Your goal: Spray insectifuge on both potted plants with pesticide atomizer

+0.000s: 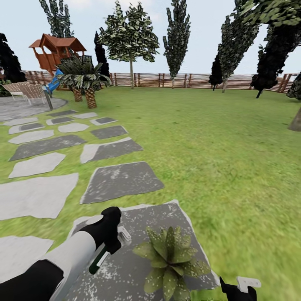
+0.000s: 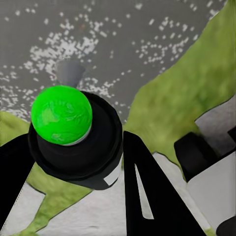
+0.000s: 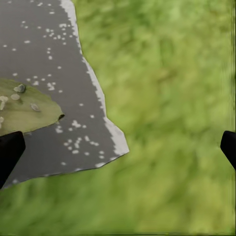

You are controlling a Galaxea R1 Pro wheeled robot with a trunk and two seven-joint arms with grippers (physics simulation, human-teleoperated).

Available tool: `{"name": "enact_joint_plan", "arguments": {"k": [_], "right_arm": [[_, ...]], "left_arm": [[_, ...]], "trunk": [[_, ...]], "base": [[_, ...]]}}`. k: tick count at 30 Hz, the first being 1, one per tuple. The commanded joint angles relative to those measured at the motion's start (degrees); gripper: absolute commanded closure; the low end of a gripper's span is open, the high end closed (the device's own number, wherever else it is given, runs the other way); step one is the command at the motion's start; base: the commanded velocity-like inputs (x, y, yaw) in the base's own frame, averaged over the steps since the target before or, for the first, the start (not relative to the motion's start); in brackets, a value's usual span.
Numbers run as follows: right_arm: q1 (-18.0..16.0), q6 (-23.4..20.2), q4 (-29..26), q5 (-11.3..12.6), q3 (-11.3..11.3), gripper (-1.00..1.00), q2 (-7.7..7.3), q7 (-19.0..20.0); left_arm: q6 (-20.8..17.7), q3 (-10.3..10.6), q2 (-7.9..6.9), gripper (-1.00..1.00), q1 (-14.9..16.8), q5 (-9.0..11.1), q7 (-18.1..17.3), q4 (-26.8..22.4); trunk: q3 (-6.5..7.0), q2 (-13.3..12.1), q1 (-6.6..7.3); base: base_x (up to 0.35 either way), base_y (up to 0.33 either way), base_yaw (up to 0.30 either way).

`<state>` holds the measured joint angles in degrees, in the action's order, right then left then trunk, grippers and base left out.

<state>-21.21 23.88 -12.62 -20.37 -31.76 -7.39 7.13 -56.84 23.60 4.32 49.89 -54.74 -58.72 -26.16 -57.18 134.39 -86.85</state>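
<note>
Left claw (image 1: 109, 244) grips the pesticide atomizer (image 1: 100, 256) beside a potted plant (image 1: 170, 259); right claw (image 3: 118, 147) spread wide.

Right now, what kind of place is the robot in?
A fenced back garden, by the look of it: green lawn, grey stone slabs forming a path, a brown slat fence and a wooden playhouse at the far side.

The left arm (image 1: 62, 261) is chunky: glossy black near the shoulder end, then a smooth light grey-white forearm shell, then a rounded black wrist. The left gripper (image 2: 98, 196) has flat, matte black, wedge-shaped fingers (image 2: 152, 196), one with a thin pale slit. The right gripper (image 3: 118, 147) shows just two black fingertips; from the head camera its black body carries a small white block.
</note>
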Motion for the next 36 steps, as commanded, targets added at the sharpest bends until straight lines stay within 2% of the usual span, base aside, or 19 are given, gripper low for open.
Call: {"name": "enact_joint_plan", "arguments": {"k": [1,11,15,19,23,25,30,36], "right_arm": [[-0.06,0.20,0.05,-0.28,-0.50,-1.00,0.01,0.36],[-0.06,0.20,0.05,-0.28,-0.50,-1.00,0.01,0.38],[-0.06,0.20,0.05,-0.28,-0.48,-1.00,0.01,0.37],[-0.06,0.20,0.05,-0.28,-0.42,-1.00,0.01,0.38],[-0.06,0.20,0.05,-0.28,-0.43,-1.00,0.01,0.39],[-0.06,0.20,0.05,-0.28,-0.42,-1.00,0.01,0.39],[-0.06,0.20,0.05,-0.28,-0.43,-1.00,0.01,0.41],[-0.06,0.20,0.05,-0.28,-0.46,-1.00,0.01,0.42]], "left_arm": [[-0.23,0.09,0.00,1.00,-0.02,-0.49,-0.60,-0.07],[-0.20,0.09,0.27,1.00,0.03,-0.53,-0.60,-0.12],[-0.13,0.04,0.33,1.00,-0.32,-0.42,-0.60,-0.04],[-0.01,0.00,0.29,1.00,-2.58,-0.11,-0.68,-0.08],[0.02,-0.37,0.26,1.00,-2.92,0.05,-0.96,-0.12],[0.04,-0.34,0.39,1.00,-2.93,0.07,-1.97,-0.42],[0.25,0.16,0.93,1.00,-2.38,-0.62,-8.34,-1.06],[0.43,0.10,-0.15,1.00,-2.48,-0.89,-8.96,-0.88]], "trunk": [[-0.05,0.02,0.01],[-0.05,0.02,0.01],[-0.05,0.02,0.01],[-0.05,0.02,0.01],[-0.05,0.02,0.01],[-0.05,0.02,0.01],[-0.05,0.02,0.01],[-0.05,0.02,0.01]], "base": [[0.002,0.001,-0.261],[-0.042,0.000,-0.285],[-0.133,0.000,-0.059],[-0.009,0.000,-0.004],[0.000,0.000,0.000],[0.000,0.000,0.000],[0.000,0.000,0.000],[0.000,0.000,0.000]]}}
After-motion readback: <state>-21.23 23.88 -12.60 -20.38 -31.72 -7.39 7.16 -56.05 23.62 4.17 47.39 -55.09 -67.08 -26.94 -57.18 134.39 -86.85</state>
